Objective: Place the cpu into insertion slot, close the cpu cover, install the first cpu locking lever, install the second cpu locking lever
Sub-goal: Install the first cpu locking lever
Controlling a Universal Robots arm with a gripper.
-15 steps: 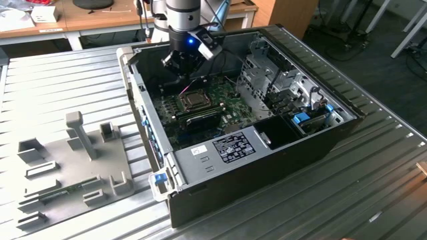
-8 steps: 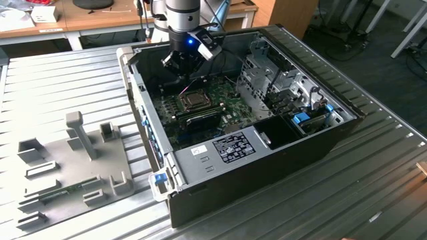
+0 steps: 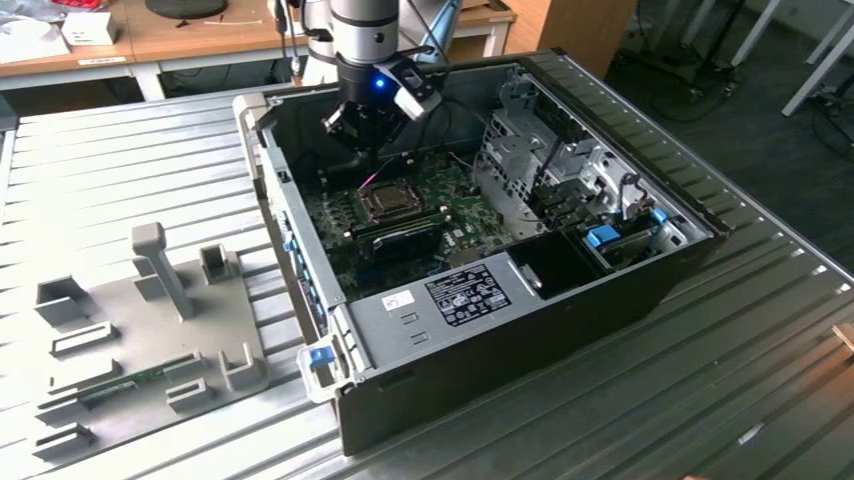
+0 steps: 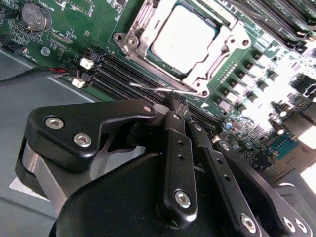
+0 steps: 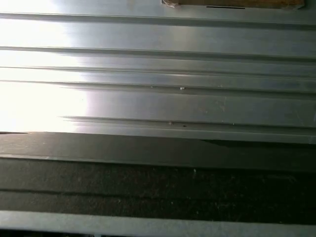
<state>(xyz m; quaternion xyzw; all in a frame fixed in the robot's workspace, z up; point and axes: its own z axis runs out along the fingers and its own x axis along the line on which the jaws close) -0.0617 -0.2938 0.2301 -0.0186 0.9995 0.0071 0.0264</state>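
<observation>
The cpu (image 4: 182,37) lies flat in the insertion slot (image 3: 388,200) on the green board inside the open computer case. The cpu cover (image 4: 232,42), a silvery frame, lies closed around its pale top. A thin silvery wire locking lever (image 4: 148,88) runs along the socket's edge on the gripper's side, slightly raised off the board. My gripper (image 4: 174,101) is shut, its black fingers (image 4: 177,148) pressed together, and its tip sits right at this lever with nothing held. In the exterior view the gripper (image 3: 363,158) hangs just behind the socket.
Long black memory slots (image 4: 123,74) run beside the socket, and a coin battery (image 4: 34,17) sits further off. A drive cage (image 3: 534,150) and a labelled power supply (image 3: 461,295) crowd the case. A grey fixture plate (image 3: 147,330) lies on the ribbed metal table (image 5: 158,98).
</observation>
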